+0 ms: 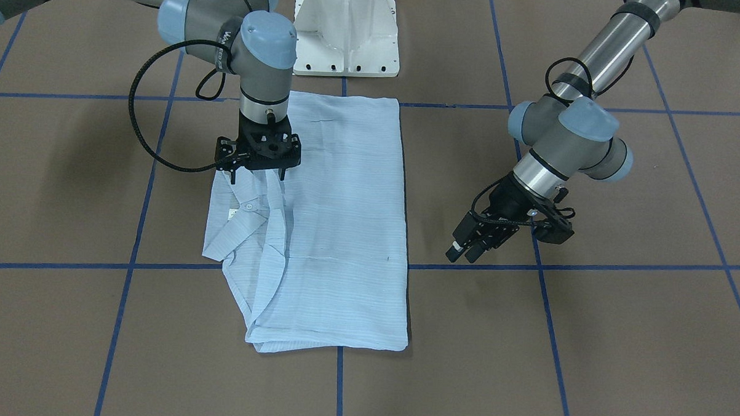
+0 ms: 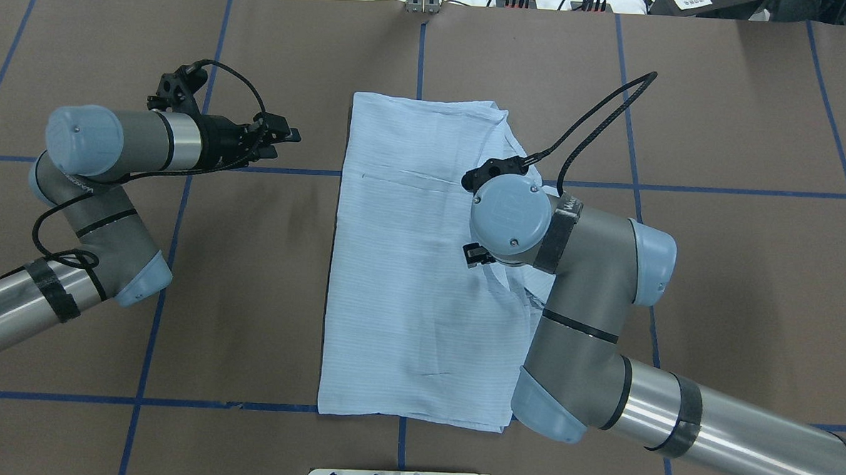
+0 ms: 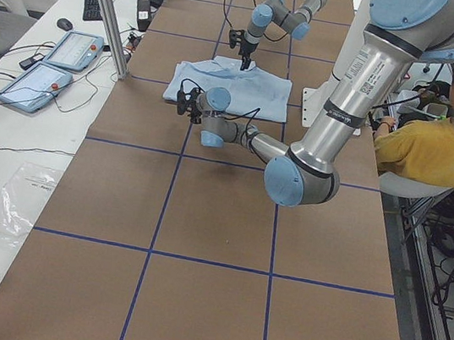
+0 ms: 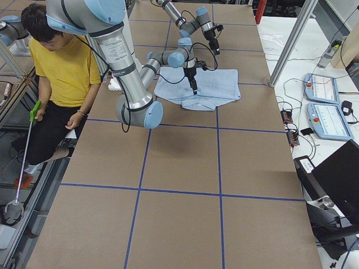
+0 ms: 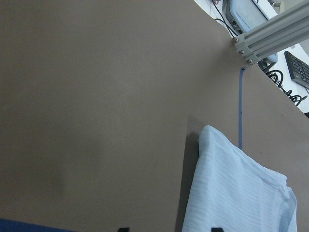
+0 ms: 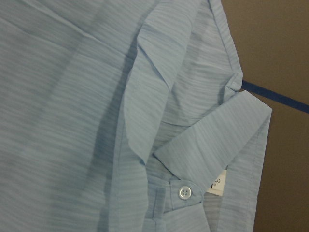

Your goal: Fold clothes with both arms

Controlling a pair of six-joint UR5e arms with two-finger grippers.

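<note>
The light blue striped shirt [image 1: 345,219] lies folded into a long rectangle at the table's middle; it also shows in the overhead view [image 2: 407,265]. Its collar [image 1: 240,219], a white button [image 6: 184,192] and the neck label [image 6: 217,182] lie at one long edge. My right gripper [image 1: 258,176] points straight down just above the shirt near the collar, fingers spread, holding nothing. In the overhead view its wrist [image 2: 504,214] hides it. My left gripper [image 1: 467,251] hovers over bare table beside the shirt's other long edge, open and empty; it also shows in the overhead view [image 2: 285,135].
The white pedestal base [image 1: 345,35] stands at the table's robot side. Blue tape lines [image 1: 545,300] grid the brown table. An operator in yellow [image 3: 436,141] sits beside the robot. Control tablets [image 3: 54,67] and an aluminium post [image 3: 106,7] stand on the far side.
</note>
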